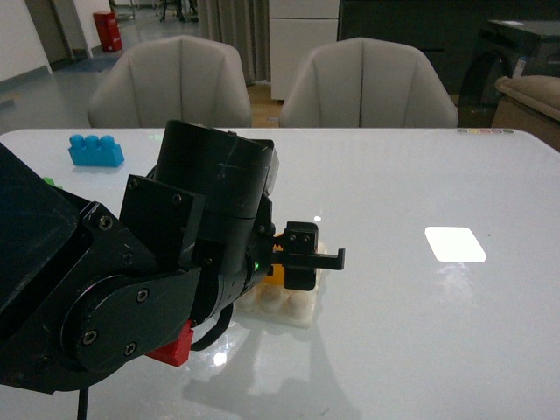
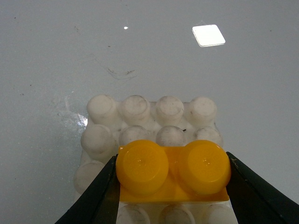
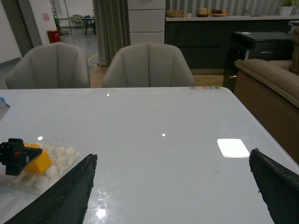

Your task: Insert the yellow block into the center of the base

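Note:
My left gripper (image 2: 172,179) is shut on the yellow block (image 2: 173,170), its two black fingers pressing the brick's short ends. The block sits over the white studded base (image 2: 140,112), across the middle studs; whether it is pressed down fully I cannot tell. From the front, the left gripper (image 1: 297,258) covers most of the base (image 1: 293,306), and only a sliver of the yellow block (image 1: 275,278) shows. The right wrist view shows the base (image 3: 58,156) with the yellow block (image 3: 38,162) on it, far to one side. My right gripper (image 3: 173,186) is open over bare table.
A blue three-stud brick (image 1: 95,150) lies at the table's far left. A red brick (image 1: 173,346) peeks out under the left arm. A bright white rectangle (image 1: 454,243) lies on the tabletop to the right. Two grey chairs (image 1: 171,83) stand behind the table.

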{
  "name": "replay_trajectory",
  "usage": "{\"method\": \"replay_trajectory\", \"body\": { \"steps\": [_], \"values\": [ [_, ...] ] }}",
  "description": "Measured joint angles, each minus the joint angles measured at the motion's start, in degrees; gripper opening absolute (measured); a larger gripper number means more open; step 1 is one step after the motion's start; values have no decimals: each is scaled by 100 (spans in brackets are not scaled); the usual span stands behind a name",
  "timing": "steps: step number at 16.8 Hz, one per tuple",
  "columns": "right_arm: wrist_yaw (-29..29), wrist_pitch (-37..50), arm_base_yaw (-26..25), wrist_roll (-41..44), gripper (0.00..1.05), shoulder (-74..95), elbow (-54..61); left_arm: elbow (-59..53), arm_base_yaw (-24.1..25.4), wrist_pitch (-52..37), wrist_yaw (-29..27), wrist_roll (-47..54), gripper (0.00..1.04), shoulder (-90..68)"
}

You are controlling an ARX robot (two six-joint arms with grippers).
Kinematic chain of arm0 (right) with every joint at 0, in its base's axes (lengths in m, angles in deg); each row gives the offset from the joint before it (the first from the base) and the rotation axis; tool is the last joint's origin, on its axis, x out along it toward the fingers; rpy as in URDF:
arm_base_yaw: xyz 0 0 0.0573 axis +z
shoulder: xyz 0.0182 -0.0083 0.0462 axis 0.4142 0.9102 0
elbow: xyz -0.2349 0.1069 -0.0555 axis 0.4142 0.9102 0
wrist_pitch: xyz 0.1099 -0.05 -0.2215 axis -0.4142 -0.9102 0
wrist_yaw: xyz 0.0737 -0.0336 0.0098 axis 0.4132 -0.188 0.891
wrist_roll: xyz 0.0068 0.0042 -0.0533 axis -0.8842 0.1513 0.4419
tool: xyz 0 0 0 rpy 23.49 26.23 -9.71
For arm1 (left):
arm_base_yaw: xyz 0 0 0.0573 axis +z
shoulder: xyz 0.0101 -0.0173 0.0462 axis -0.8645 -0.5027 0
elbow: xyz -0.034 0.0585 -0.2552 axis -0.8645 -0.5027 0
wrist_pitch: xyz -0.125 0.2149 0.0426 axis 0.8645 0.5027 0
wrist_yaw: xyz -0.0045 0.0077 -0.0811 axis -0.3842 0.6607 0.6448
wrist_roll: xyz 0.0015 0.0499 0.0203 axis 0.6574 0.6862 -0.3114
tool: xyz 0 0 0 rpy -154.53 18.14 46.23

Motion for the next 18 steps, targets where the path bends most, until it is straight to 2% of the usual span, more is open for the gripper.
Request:
{"method": "replay_trajectory", "body": {
  "steps": [9, 18],
  "values": [
    [0, 0, 0, 0, 98, 0, 0, -7, 74, -133, 98, 350, 58, -203],
    [0, 0, 0, 0, 98, 0, 0, 216, 52, 264, 101, 496, 57, -280]
  ]
}}
